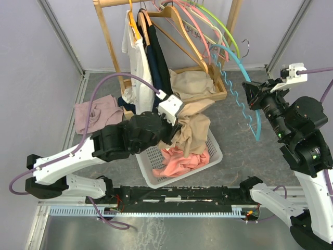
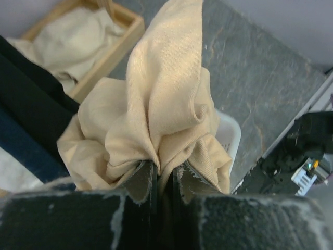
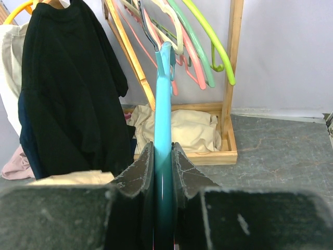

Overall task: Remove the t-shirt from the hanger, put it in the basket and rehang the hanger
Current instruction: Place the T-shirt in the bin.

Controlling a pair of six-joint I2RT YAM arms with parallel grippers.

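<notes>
The left gripper (image 2: 164,174) is clenched on a bunched fold of the beige t-shirt (image 2: 166,99), with the cloth pinched between its fingers and hanging in folds below them. In the overhead view the shirt hangs over the white basket (image 1: 217,154), which sits on the grey counter (image 1: 239,156) near the middle. A pink cloth (image 1: 179,162) lies crumpled inside the basket. A mauve cloth (image 1: 96,114) lies in a heap on the counter to the left of that arm.

At the far side stands a wooden rack (image 1: 106,39). White and dark garments hang at its left end and a row of bare hangers at its right end. Another beige cloth (image 1: 190,86) sits in the wooden tray at its foot.

To the right, the right gripper (image 3: 163,172) is grasping the blue hanger (image 3: 164,104) by one arm. The hanger is bare, held well apart from the t-shirt, and its hook points toward the rack.
</notes>
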